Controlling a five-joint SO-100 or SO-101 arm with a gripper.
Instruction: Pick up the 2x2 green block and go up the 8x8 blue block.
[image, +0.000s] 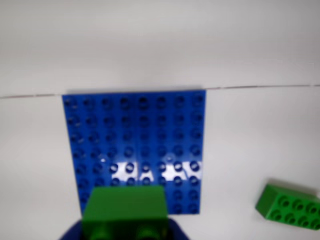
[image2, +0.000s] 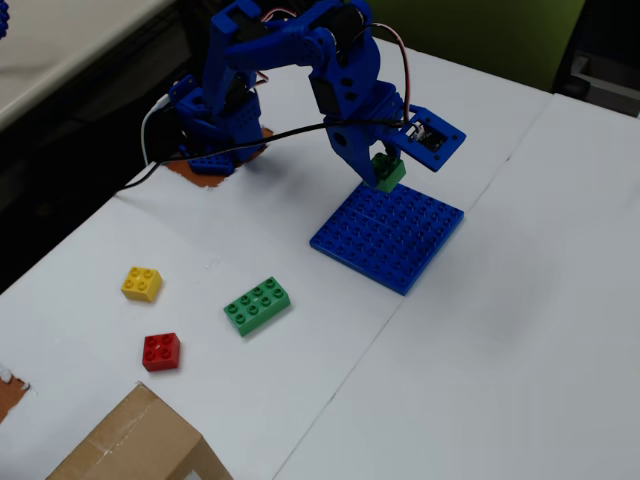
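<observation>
The jaws (image2: 385, 172) are clamped on the small green block (image2: 388, 173), holding it in the air just above the blue baseplate's (image2: 390, 237) far edge, at about 12 o'clock of the plate in the fixed view. In the wrist view the block (image: 125, 205) sits at 6 o'clock, overlapping the plate's (image: 135, 135) near edge. On the white bench (image2: 520, 330), the longer green brick (image2: 257, 305) lies at 8 o'clock of the plate, with a yellow brick (image2: 142, 283) and a red brick (image2: 161, 351) further out. A cardboard box (image2: 135, 445) sits at the bottom edge.
</observation>
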